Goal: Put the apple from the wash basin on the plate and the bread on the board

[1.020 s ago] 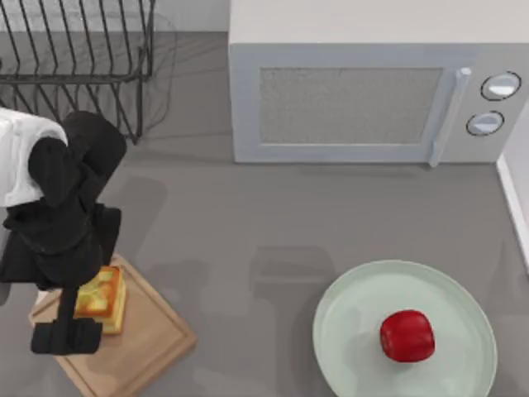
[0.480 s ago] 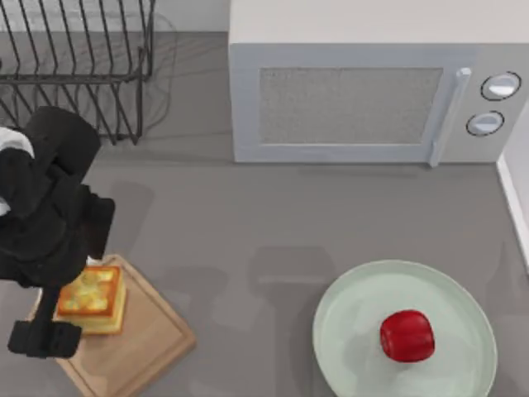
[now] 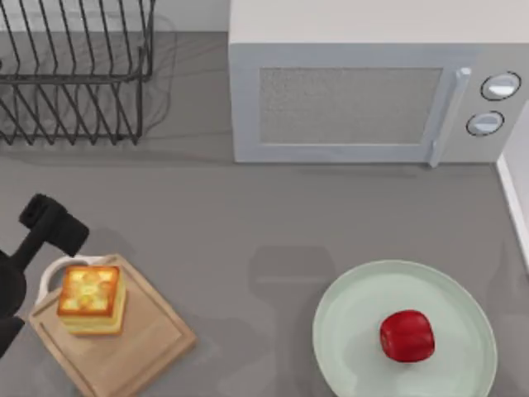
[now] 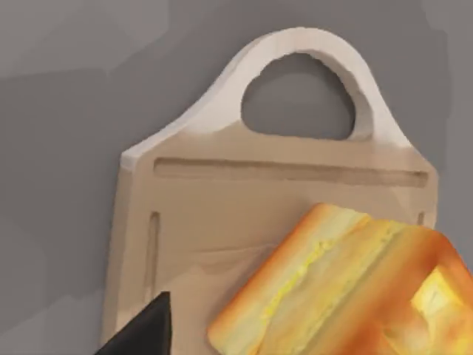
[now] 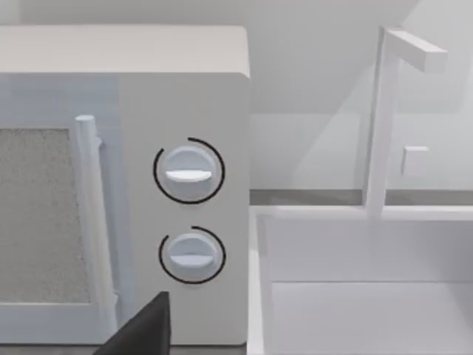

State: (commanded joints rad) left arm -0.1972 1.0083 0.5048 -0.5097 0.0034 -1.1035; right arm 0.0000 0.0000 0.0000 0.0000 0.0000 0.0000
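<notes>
- You have the small glossy red apple resting on the large round pale mint-green plate at the table's right.
- Your golden-topped cube of bread sits on the light wooden board, near its white loop handle.
- Your left arm is at the left edge; you cannot tell its hand's state.

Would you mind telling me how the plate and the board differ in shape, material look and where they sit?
The plate is round, pale mint-green, at the table's right; the board is rectangular, light wood with a white loop handle, at the left. The plate holds the apple; the board holds the bread. Both lie flat on the table, each carrying one item.
</notes>
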